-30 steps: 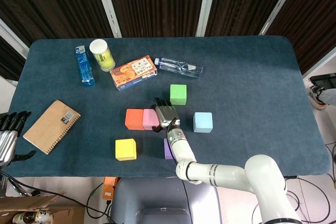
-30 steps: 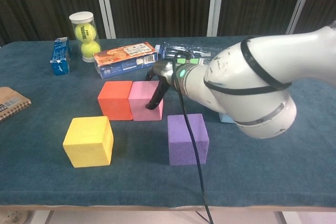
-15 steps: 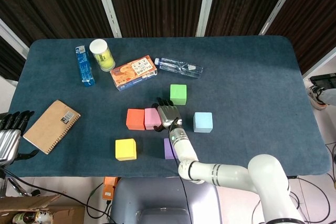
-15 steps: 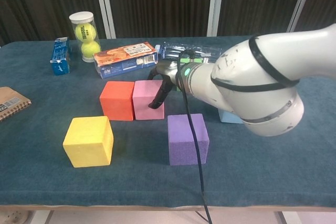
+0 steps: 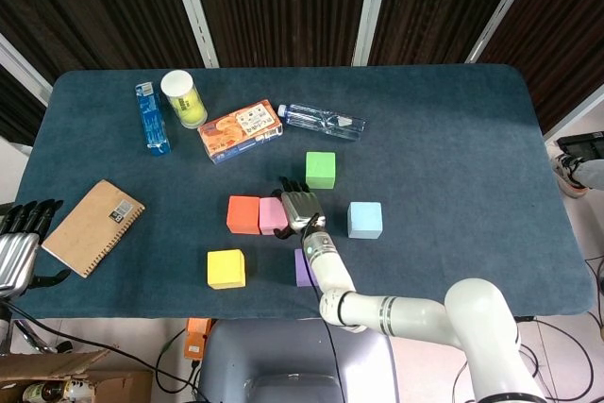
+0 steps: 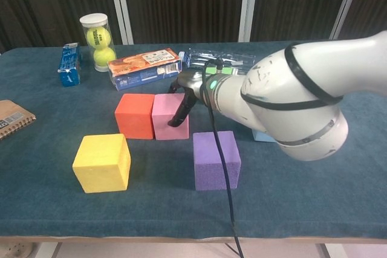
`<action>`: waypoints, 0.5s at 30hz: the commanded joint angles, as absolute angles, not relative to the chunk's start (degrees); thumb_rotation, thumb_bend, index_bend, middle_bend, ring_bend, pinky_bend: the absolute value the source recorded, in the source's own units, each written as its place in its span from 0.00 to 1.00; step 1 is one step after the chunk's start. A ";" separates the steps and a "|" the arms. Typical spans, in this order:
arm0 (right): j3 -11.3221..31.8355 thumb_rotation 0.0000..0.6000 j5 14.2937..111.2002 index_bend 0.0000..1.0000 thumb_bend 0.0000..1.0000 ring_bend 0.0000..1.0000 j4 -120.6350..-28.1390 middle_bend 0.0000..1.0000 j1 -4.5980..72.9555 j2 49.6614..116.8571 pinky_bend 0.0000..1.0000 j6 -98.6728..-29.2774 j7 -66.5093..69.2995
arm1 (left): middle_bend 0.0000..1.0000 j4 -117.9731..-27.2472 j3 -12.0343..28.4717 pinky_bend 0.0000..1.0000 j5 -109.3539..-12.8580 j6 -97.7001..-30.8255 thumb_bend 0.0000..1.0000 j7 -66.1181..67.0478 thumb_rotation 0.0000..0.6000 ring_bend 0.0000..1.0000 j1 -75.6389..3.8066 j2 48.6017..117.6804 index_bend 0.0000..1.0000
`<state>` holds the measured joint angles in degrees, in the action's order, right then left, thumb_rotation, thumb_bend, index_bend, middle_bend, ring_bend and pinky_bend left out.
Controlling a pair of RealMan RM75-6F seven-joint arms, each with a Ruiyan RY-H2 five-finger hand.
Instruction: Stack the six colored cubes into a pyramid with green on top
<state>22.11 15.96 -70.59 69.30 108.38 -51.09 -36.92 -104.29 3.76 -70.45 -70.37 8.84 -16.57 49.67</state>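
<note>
A: Here, where does the right hand [image 5: 300,207] sit?

B: It grips the pink cube [image 6: 169,115], which touches the orange cube [image 6: 135,115].

A: And open room?

B: The yellow [image 5: 226,268], purple [image 6: 216,159], blue [image 5: 364,219] and green [image 5: 320,169] cubes stand apart. The left hand [image 5: 17,247], fingers apart and holding nothing, hangs off the table's [image 5: 453,129] left edge.

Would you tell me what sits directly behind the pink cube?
The right hand rests over the pink cube's far right edge; the green cube lies further back. The table beneath the hand is hidden.
</note>
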 commanded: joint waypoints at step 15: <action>23.97 1.00 15.73 0.38 0.21 0.00 -69.91 0.00 69.22 109.47 0.00 -51.78 -35.90 | 0.07 -104.14 3.92 0.08 -70.65 -69.63 0.10 8.65 1.00 0.01 -16.37 49.48 0.09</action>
